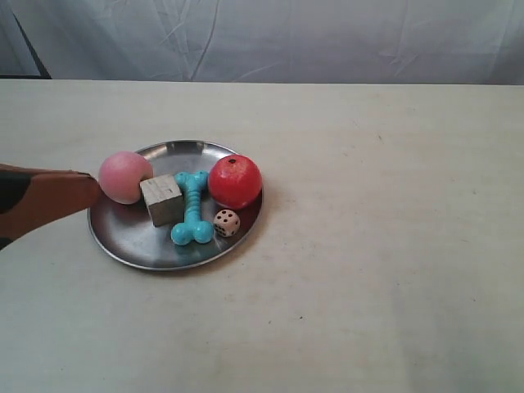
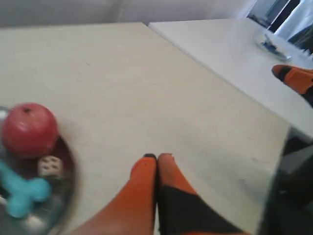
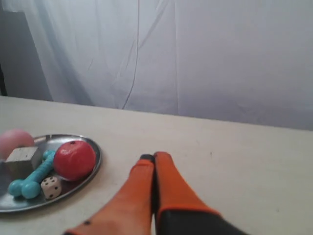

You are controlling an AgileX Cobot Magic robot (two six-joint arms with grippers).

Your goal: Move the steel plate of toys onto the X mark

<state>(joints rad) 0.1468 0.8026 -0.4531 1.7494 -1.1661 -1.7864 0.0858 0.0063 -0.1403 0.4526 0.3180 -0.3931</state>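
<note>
The steel plate (image 1: 123, 237) lies left of the table's middle and carries all the toys: pink ball (image 1: 124, 176), wooden cube (image 1: 162, 199), turquoise bone (image 1: 191, 209), red apple-like ball (image 1: 235, 181) and white die (image 1: 227, 223). An orange gripper (image 1: 92, 190) on the arm at the exterior view's left is high above the table, only overlapping the plate's left rim in the view. My left gripper (image 2: 157, 156) is shut and empty, with the plate (image 2: 68, 186) blurred beside it. My right gripper (image 3: 154, 156) is shut and empty, apart from the plate (image 3: 93, 169). I cannot make out the X mark.
The pale table (image 1: 385, 246) stretches to the right of the plate. A white curtain (image 3: 195, 54) hangs behind the table's far edge. In the left wrist view another orange gripper (image 2: 293, 78) shows far off, over a second pale surface (image 2: 230, 54).
</note>
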